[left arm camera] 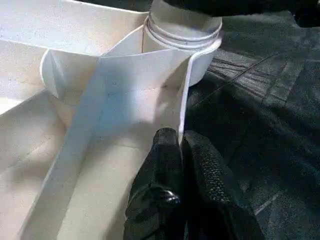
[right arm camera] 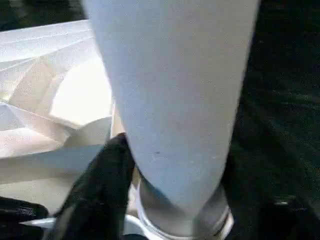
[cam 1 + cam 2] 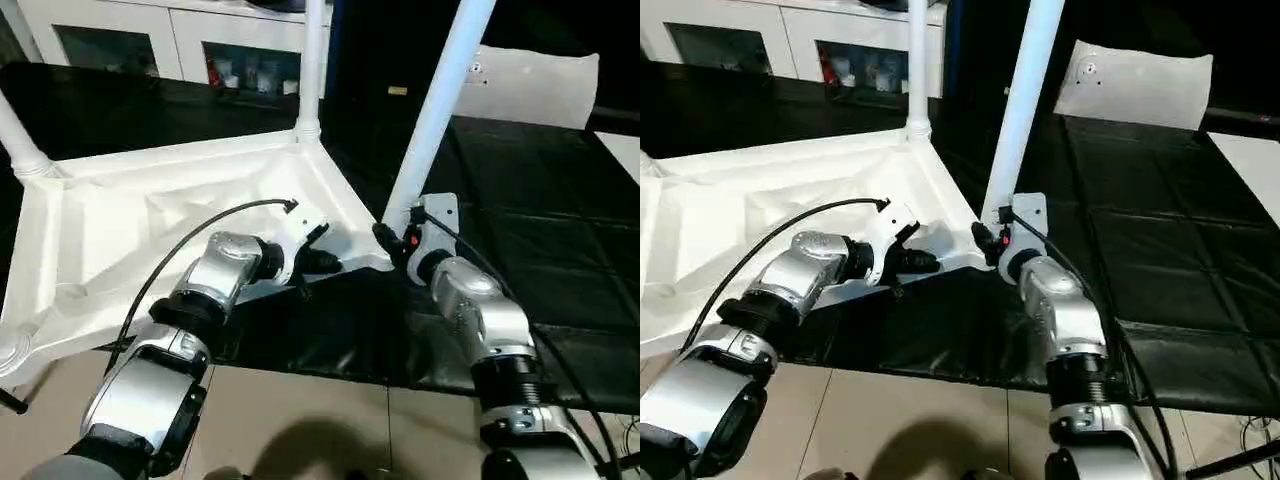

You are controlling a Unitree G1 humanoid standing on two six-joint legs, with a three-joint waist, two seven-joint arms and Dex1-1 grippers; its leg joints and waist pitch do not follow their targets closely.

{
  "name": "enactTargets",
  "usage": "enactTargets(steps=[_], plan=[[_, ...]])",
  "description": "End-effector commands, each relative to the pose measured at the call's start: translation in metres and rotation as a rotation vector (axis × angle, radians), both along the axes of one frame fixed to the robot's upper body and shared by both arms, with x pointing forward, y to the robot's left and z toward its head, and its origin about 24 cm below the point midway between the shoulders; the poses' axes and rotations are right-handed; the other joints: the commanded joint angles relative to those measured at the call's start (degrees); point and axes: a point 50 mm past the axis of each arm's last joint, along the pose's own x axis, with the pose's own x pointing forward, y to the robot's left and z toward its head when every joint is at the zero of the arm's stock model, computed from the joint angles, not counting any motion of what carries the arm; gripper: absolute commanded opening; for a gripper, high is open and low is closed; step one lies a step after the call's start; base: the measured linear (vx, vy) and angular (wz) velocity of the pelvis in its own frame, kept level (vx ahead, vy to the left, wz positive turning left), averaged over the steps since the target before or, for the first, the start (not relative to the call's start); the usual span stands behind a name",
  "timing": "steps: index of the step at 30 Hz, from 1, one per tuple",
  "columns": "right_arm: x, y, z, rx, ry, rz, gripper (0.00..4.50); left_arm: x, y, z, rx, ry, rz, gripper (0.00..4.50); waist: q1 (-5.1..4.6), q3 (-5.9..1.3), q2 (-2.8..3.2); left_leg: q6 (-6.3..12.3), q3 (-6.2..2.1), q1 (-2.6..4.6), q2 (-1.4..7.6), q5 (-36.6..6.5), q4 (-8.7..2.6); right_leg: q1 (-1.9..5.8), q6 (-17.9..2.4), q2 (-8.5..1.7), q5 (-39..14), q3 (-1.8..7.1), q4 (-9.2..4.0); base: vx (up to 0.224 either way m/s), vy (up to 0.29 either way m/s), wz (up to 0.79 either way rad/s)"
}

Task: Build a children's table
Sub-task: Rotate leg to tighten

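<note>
Nearest, the two silver forearms reach forward over the pale floor onto the black mat [image 3: 520, 230]. Just beyond them the children's table [image 3: 150, 215] lies upside down, ribbed underside up, its near right corner between the grippers. The left gripper [image 1: 181, 150] has its black fingers pinched together on the thin upright rim wall at that corner, steadying the top. The right gripper [image 2: 172, 165] straddles the base of the near right leg [image 3: 440, 100], one finger on each side of the shaft just above the socket; whether it presses or merely brackets the leg I cannot tell. That leg leans slightly right and threads show at its collar in the left wrist view, so it seems not fully seated. To do this step well, the leg should be brought square to the socket before turning, while the left grip stops the top from sliding. Farther off, two more legs [image 3: 312, 60] stand in their sockets, and behind them are a white cabinet [image 3: 170, 40] and a flat white panel [image 3: 530, 85].
</note>
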Motion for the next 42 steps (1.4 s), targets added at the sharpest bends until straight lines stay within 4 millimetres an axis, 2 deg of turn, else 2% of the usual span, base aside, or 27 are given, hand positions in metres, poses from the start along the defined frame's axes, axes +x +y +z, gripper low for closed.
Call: enactTargets(steps=[1, 3, 4, 5, 7, 10, 11, 12, 13, 14, 15, 16, 18, 20, 21, 24, 25, 28, 30, 32, 34, 35, 37, 42], plan=[[-0.017, 0.064, -0.006, 0.106, 0.050, 0.274, 3.02, 0.001, -0.031, 0.017, -0.073, -0.078, -0.026, 0.00, 0.06, -3.40, 0.27, 1.84, -0.38, 0.38, 1.63, -11.1, -3.62, 2.88, -9.8, -3.48, -16.1, 3.03, -3.95, 0.000, 0.000, 0.00], [-0.017, 0.048, -0.006, 0.073, 0.008, 0.279, 3.17, -0.001, -0.021, 0.014, -0.055, -0.066, -0.065, 0.00, 0.00, -3.39, 0.06, 1.76, -0.36, 0.36, 1.61, -11.7, -3.65, 2.87, -9.5, -3.49, -17.0, 3.06, -4.09, 0.000, 0.000, 0.00], [-0.017, 0.048, -0.006, 0.073, 0.008, 0.279, 3.24, -0.001, -0.021, 0.014, -0.055, -0.066, -0.065, 0.00, 0.05, -3.45, 0.13, 2.02, -0.38, 0.25, 1.63, -11.3, -3.64, 2.99, -9.5, -3.50, -16.2, 3.07, -3.97, 0.000, 0.000, 0.00], [-0.017, 0.039, -0.005, 0.067, -0.011, 0.288, 3.50, -0.002, -0.016, 0.012, -0.042, -0.063, -0.088, 0.00, 0.03, -3.45, 0.13, 2.13, -0.38, 0.24, 1.62, -10.9, -3.66, 2.99, -9.5, -3.52, -15.8, 3.08, -3.99, 0.000, 0.000, 0.00], [-0.018, 0.034, -0.004, 0.064, -0.024, 0.293, 3.58, -0.003, -0.013, 0.012, -0.034, -0.060, -0.102, 0.00, 0.03, -3.56, 0.13, 2.62, -0.39, 0.23, 1.67, -9.8, -3.62, 3.17, -9.9, -3.42, -13.5, 3.10, -3.67, 0.000, 0.000, 0.00], [-0.022, 0.005, -0.001, 0.051, -0.061, 0.349, 3.84, -0.007, 0.002, 0.008, 0.007, -0.045, -0.168, 0.00, 0.08, -3.73, 0.10, 4.36, -0.25, 0.05, 1.71, -7.4, -3.34, 3.46, -11.7, -3.41, -8.0, 3.18, -3.08, 0.000, 0.000, 0.00], [-0.023, 0.001, -0.001, 0.045, -0.066, 0.363, 3.95, -0.007, 0.004, 0.008, 0.011, -0.043, -0.178, 0.00, 0.09, -3.73, 0.09, 4.65, -0.24, 0.00, 1.69, -7.1, -3.28, 3.51, -12.1, -3.37, -7.2, 3.16, -2.97, 0.000, 0.000, 0.00], [-0.029, -0.014, 0.000, 0.004, -0.081, 0.431, 4.05, -0.010, 0.013, 0.007, 0.034, -0.044, -0.233, 0.00, 0.08, -3.81, 0.26, 4.97, -0.19, 0.09, 1.67, -7.2, -3.21, 3.49, -12.6, -3.36, -6.9, 3.12, -2.94, 0.000, 0.000, 0.00], [-0.029, -0.014, 0.000, 0.004, -0.081, 0.431, 4.15, -0.010, 0.013, 0.007, 0.034, -0.044, -0.233, 0.00, 0.27, -3.79, 0.22, 5.06, -0.22, 0.18, 1.71, -7.3, -3.20, 3.53, -12.6, -3.37, -7.1, 3.08, -3.09, 0.000, 0.000, 0.00], [-0.036, -0.030, 0.002, -0.039, -0.088, 0.506, 4.15, -0.016, 0.020, 0.006, 0.052, -0.055, -0.341, 0.00, 0.23, -3.71, 0.07, 5.25, -0.09, 0.11, 1.70, -8.0, -3.16, 3.46, -12.9, -3.37, -7.3, 3.19, -3.03, 0.000, 0.000, 0.00], [-0.038, -0.035, 0.003, -0.046, -0.089, 0.534, 4.29, -0.019, 0.023, 0.005, 0.058, -0.048, -0.381, 0.00, 0.43, -3.67, -0.11, 5.22, -0.13, 0.04, 1.74, -8.9, -3.20, 3.67, -12.1, -3.43, -9.2, 3.13, -3.35, 0.000, 0.000, 0.00], [-0.039, -0.037, 0.004, -0.047, -0.090, 0.549, 4.45, -0.020, 0.024, 0.005, 0.060, -0.042, -0.399, 0.00, 0.46, -3.55, 0.04, 5.19, -0.19, 0.12, 1.85, -10.0, -3.29, 3.49, -12.1, -3.55, -10.6, 3.18, -3.43, 0.000, 0.000, 0.00], [-0.043, -0.042, 0.006, -0.064, -0.096, 0.603, 4.45, -0.023, 0.028, 0.004, 0.073, -0.033, -0.445, 0.00, 0.50, -3.57, 0.31, 4.36, -0.18, 0.35, 1.90, -11.4, -3.34, 3.20, -11.8, -3.55, -13.4, 3.10, -3.72, 0.000, 0.000, 0.00], [-0.052, -0.050, 0.009, -0.097, -0.098, 0.735, 4.45, -0.026, 0.036, 0.005, 0.102, -0.014, -0.520, 0.00, 0.65, -3.40, 0.21, 3.79, -0.26, 0.46, 1.99, -12.9, -3.40, 3.18, -10.8, -3.62, -16.8, 3.02, -4.14, 0.000, 0.000, 0.00], [-0.054, -0.051, 0.009, -0.100, -0.095, 0.758, 4.45, -0.026, 0.037, 0.005, 0.107, -0.007, -0.533, 0.00, 0.86, -3.26, 0.23, 3.65, -0.21, 0.62, 2.13, -13.7, -3.46, 2.93, -10.4, -3.61, -18.1, 3.10, -4.32, 0.000, 0.000, 0.00], [-0.054, -0.055, 0.010, -0.136, -0.117, 0.785, 4.45, -0.027, 0.041, 0.007, 0.121, 0.000, -0.571, 0.00, 1.25, -3.47, 0.15, 2.68, -0.33, 0.52, 2.17, -13.7, -3.50, 2.95, -10.2, -3.75, -18.7, 3.05, -4.13, 0.000, 0.000, 0.00], [-0.056, -0.055, 0.010, -0.124, -0.106, 0.808, 4.19, -0.028, 0.042, 0.007, 0.127, 0.006, -0.587, 0.00, 1.27, -3.47, 0.13, 2.57, -0.32, 0.51, 2.15, -13.7, -3.50, 2.92, -10.2, -3.70, -18.7, 3.05, -4.10, 0.000, 0.000, 0.00], [-0.060, -0.056, 0.011, -0.097, -0.080, 0.895, 4.09, -0.031, 0.048, 0.009, 0.153, 0.026, -0.656, 0.00, 1.93, -3.71, -0.05, 3.10, -0.18, 0.42, 2.20, -12.3, -3.31, 3.16, -10.7, -3.61, -17.0, 3.02, -3.83, 0.000, 0.000, 0.00], [-0.060, -0.057, 0.011, -0.100, -0.071, 0.926, 3.70, -0.031, 0.050, 0.009, 0.182, 0.027, -0.682, 0.00, 2.20, -3.83, 0.06, 3.30, -0.14, 0.41, 2.27, -11.4, -3.24, 3.13, -11.1, -3.55, -15.2, 2.98, -3.49, 0.000, 0.000, 0.00], [-0.060, -0.057, 0.011, -0.101, -0.068, 0.947, 3.65, -0.031, 0.051, 0.010, 0.196, 0.030, -0.697, 0.00, 2.31, -3.92, 0.03, 3.25, -0.12, 0.42, 2.27, -11.0, -3.18, 3.14, -11.5, -3.56, -14.3, 2.91, -3.31, 0.000, 0.000, 0.00], [-0.060, -0.056, 0.011, -0.102, -0.064, 0.972, 3.51, -0.031, 0.051, 0.011, 0.195, 0.035, -0.712, 0.00, 2.43, -3.99, -0.01, 3.07, -0.07, 0.39, 2.24, -10.7, -3.11, 3.18, -11.6, -3.61, -14.2, 2.91, -3.29, 0.000, 0.000, 0.00], [-0.061, -0.056, 0.011, -0.102, -0.063, 0.976, 3.28, -0.031, 0.051, 0.011, 0.194, 0.035, -0.715, 0.00, 2.47, -3.98, 0.00, 3.05, -0.07, 0.40, 2.23, -10.7, -3.11, 3.19, -11.6, -3.60, -14.3, 2.89, -3.27, 0.000, 0.000, 0.00], [-0.061, -0.055, 0.011, -0.100, -0.057, 1.010, 3.23, -0.033, 0.049, 0.013, 0.182, 0.039, -0.746, 0.00, 2.57, -4.03, -0.01, 3.02, -0.08, 0.33, 2.22, -10.6, -3.05, 3.24, -11.6, -3.65, -14.5, 2.88, -3.26, 0.000, 0.000, 0.00], [-0.060, -0.053, 0.012, -0.094, -0.051, 1.041, 2.76, -0.034, 0.048, 0.013, 0.183, 0.045, -0.771, 0.00, 2.87, -3.98, -0.04, 2.92, -0.01, 0.45, 2.25, -10.8, -2.97, 3.08, -11.5, -3.62, -15.3, 2.92, -3.23, 0.000, 0.000, 0.00]])
